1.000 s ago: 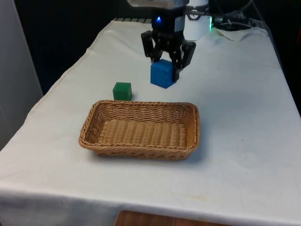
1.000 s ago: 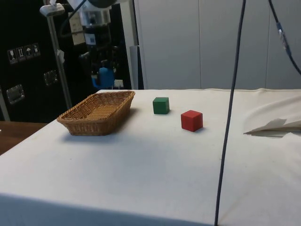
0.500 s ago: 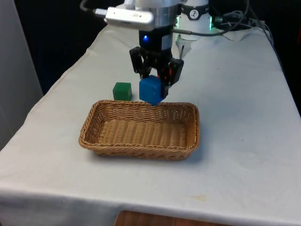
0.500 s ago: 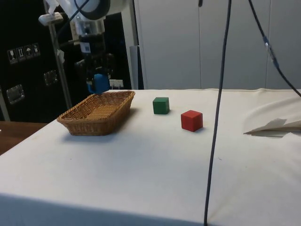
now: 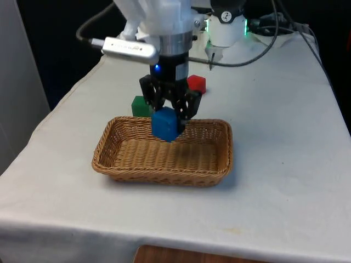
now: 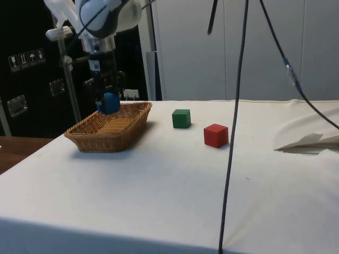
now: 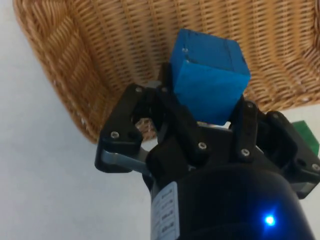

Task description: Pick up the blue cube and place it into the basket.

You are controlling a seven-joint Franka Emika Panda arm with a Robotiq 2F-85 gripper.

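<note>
Gripping the blue cube [image 5: 165, 124], the end effector [image 5: 167, 112] is held above the basket [image 5: 109, 143], cube tilted.

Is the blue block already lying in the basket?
Not yet. The blue block is clamped in the gripper, hanging above the bottom of the basket; the wrist view shows bare weave beneath it.

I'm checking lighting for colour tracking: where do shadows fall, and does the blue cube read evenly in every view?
Front view: soft shadow under the basket on its near side; blue cube evenly lit. Side view: cube dim against the dark backdrop, gripper black on black. Wrist view: cube bright saturated blue.
</note>
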